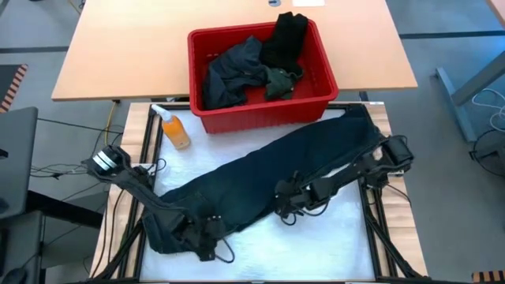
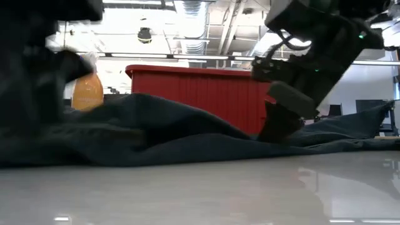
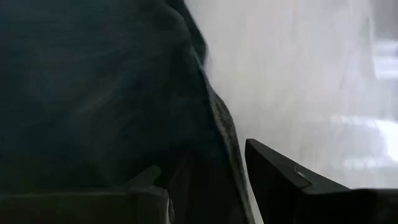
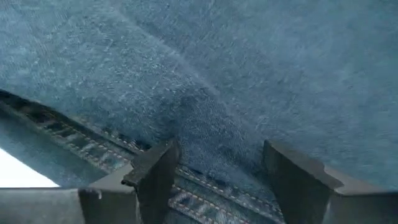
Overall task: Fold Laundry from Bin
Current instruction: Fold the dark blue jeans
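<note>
Two dark, jointed arms trailing black cables, each with a blocky two-fingered black end effector (image 4: 214, 180).

Orange bottle (image 1: 174, 129) w/ a white cap sits on the white tabletop (image 1: 331, 237), left-center of the high view. Wooden desk (image 1: 118, 47) fills the upper part, cables (image 1: 47, 170) at left.

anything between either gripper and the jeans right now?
Nothing visible. Both grippers are down on the jeans: the left gripper at their near-left end, with the cloth edge between its fingers, and the right gripper at the middle of the near edge, fingers spread on denim.
</note>
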Robot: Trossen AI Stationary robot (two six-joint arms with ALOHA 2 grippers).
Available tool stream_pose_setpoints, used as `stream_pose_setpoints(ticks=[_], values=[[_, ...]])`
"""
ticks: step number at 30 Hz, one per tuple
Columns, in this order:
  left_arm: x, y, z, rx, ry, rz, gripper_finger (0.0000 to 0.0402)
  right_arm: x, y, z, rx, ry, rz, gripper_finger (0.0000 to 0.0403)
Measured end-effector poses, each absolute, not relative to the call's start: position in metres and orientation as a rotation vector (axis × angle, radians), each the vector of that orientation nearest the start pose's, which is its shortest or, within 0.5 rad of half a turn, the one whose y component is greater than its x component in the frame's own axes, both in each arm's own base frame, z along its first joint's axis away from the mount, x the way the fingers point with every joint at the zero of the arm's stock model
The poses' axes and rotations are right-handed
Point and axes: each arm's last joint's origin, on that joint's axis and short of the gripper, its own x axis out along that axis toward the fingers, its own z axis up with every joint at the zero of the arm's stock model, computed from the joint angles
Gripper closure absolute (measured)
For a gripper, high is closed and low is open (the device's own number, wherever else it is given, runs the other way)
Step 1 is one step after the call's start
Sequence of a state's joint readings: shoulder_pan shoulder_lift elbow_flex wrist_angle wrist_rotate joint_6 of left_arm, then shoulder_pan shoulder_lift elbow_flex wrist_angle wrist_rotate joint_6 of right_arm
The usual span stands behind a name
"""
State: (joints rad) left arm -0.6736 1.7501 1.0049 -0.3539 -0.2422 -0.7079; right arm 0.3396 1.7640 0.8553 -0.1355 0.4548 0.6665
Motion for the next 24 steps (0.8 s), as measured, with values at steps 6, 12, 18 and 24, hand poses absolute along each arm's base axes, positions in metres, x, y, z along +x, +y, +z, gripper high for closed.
stream_pose_setpoints(ticks=[6, 12, 18, 24], values=[[0.259, -0.205, 0.138, -0.33, 1.312, -0.12, 0.0267, 0.319, 0.12, 0.125, 0.271, 0.904, -0.225, 0.0134], [0.246, -0.204, 0.15, -0.47, 1.482, -0.224, 0.0267, 0.314, 0.128, 0.173, 0.145, 1.039, -0.133, 0.0134], [0.23, -0.195, 0.169, -0.537, 1.589, -0.155, 0.0267, 0.273, 0.08, 0.247, 0.171, 0.955, -0.496, 0.0134], [0.223, -0.193, 0.187, -0.501, 1.554, -0.204, 0.0267, 0.234, 0.034, 0.254, 0.266, 0.927, -0.683, 0.0134]])
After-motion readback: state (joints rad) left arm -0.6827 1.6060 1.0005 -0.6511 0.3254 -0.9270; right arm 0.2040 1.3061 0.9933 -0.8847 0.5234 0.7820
